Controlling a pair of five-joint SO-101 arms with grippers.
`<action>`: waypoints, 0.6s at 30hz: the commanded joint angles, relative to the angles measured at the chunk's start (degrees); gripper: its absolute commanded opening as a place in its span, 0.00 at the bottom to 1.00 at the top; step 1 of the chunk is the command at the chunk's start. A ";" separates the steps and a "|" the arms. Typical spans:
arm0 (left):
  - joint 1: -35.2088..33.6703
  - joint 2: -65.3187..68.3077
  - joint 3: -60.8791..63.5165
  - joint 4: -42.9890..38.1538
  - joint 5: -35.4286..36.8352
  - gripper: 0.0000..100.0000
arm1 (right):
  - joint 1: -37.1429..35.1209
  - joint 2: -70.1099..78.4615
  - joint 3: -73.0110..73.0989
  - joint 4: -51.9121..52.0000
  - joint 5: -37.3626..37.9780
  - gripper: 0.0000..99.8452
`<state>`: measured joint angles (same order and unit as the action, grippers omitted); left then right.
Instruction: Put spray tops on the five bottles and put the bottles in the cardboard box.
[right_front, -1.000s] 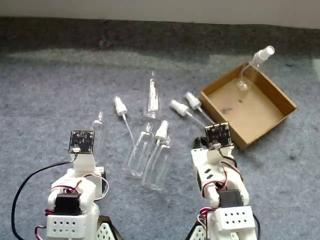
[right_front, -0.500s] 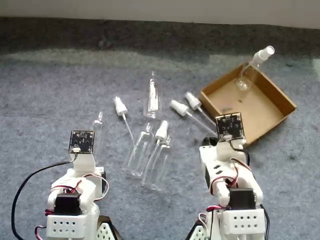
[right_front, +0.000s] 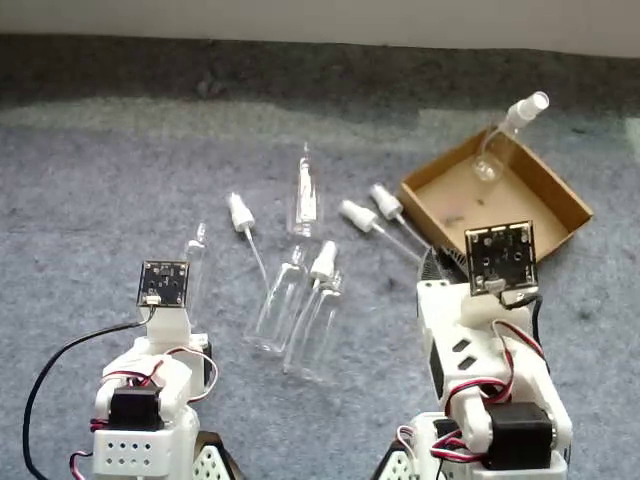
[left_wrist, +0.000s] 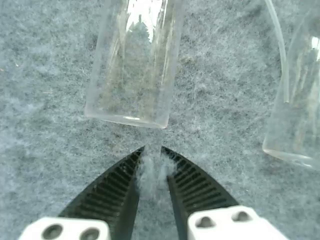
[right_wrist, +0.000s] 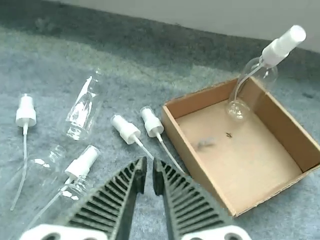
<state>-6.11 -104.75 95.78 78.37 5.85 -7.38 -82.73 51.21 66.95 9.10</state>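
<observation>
A cardboard box (right_front: 520, 205) (right_wrist: 245, 160) lies at the right, and one capped bottle (right_front: 497, 150) (right_wrist: 250, 85) leans in its far corner. Several uncapped clear bottles lie on the carpet: one (right_front: 305, 195) in the middle, two (right_front: 300, 305) side by side, one (right_front: 195, 260) by the left arm. Loose spray tops (right_front: 240, 212) (right_front: 370, 210) (right_front: 323, 260) lie among them. My left gripper (left_wrist: 152, 150) is shut and empty, just short of a bottle's base (left_wrist: 135, 65). My right gripper (right_wrist: 149, 162) is shut and empty, raised above the carpet near the box's near corner.
Grey carpet covers the table. A darker strip and a pale wall run along the far edge (right_front: 320, 60). Open carpet lies at the far left (right_front: 90, 180).
My right arm has risen and swung right, toward the box. The left arm and all bottles and tops have stayed put.
</observation>
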 joint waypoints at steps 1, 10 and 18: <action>-0.40 -0.04 1.36 -0.88 -0.09 0.00 | 0.57 7.25 -9.19 0.22 0.62 0.01; -0.40 -0.04 1.36 -0.88 -0.09 0.00 | 0.48 29.85 -26.77 0.31 0.62 0.01; -0.40 -0.04 1.36 -0.88 -0.09 0.00 | 0.31 45.49 -38.29 3.56 0.26 0.01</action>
<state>-6.11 -104.75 95.78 78.37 5.85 -7.38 -41.67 20.26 68.00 9.10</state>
